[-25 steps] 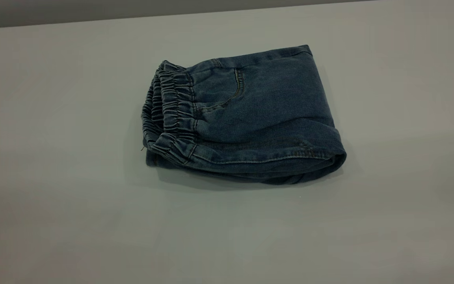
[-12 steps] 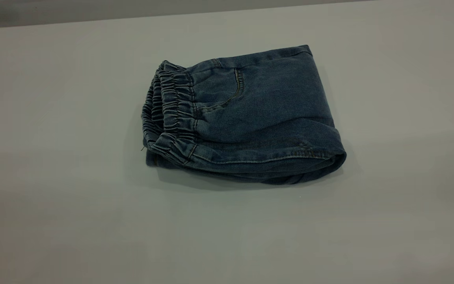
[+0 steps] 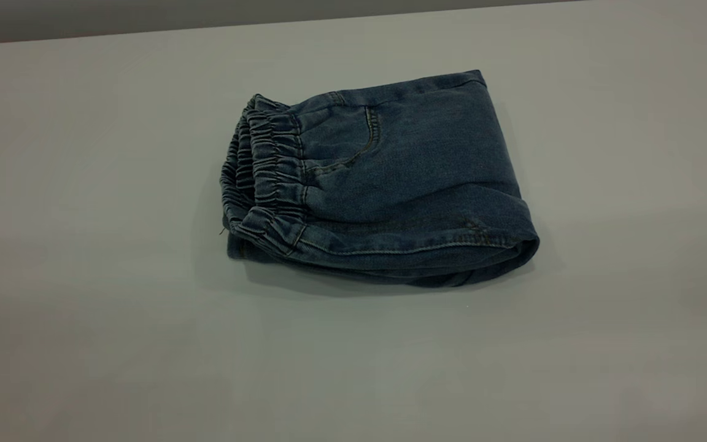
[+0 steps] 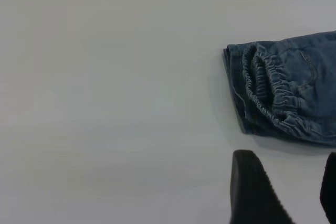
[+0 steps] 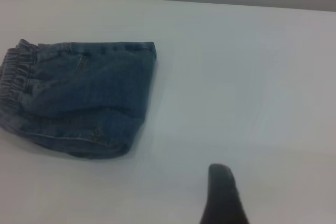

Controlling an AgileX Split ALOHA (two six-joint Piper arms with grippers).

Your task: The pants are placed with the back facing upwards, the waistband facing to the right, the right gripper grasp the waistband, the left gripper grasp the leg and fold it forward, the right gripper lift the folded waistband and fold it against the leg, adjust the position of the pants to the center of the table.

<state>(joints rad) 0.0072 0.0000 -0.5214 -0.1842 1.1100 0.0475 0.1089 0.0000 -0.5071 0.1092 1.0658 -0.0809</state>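
Observation:
The pants (image 3: 390,184) lie folded into a compact blue denim bundle on the white table (image 3: 83,307), a little behind its middle. The gathered waistband (image 3: 267,178) forms the bundle's left end, stacked in layers, and a stitched pocket faces up. The printed leg is hidden inside the fold. Neither arm appears in the exterior view. In the left wrist view my left gripper (image 4: 287,156) hovers open over bare table, well away from the waistband (image 4: 273,95) and not touching it. In the right wrist view my right gripper (image 5: 223,192) sits well away from the pants (image 5: 84,98), over bare table.
The table's far edge (image 3: 329,18) runs along the top of the exterior view, with a darker wall behind it. White tabletop surrounds the pants on every side, widest toward the front.

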